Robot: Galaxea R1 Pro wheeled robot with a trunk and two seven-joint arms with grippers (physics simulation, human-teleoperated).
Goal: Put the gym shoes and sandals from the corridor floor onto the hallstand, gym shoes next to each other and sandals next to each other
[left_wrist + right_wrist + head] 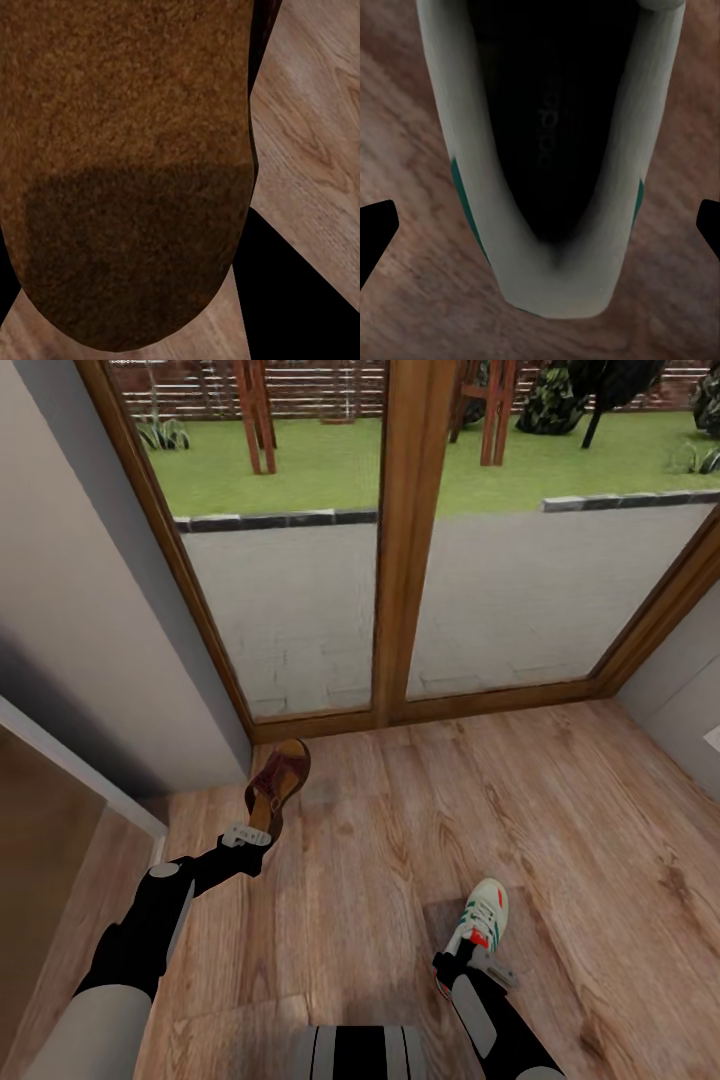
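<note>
A wide stretch of corridor floor (520, 800) is laid out before the wood-framed glass doors (410, 540), with a sandal (277, 785) carried at the left gripper (252, 834) and a gym shoe (481, 922) at the right gripper (462, 966) — the carrying step, it is judged, with both shoes apparently lifted and the hallstand yet to be faced. A turn of the base toward the rack is called for next, then both shoes are to be set on a shelf. The sandal's long axis is run away from the robot toward the doors, toe leading and tilted slightly right; the sneaker is likewise pointed forward, toe ahead, heel at the wrist. The left gripper is judged clamped on the sandal's heel, its dark fingers seen on both sides of it; the right is judged closed on the sneaker's heel collar — dark fingertips (379, 229) are seen flanking it.
</note>
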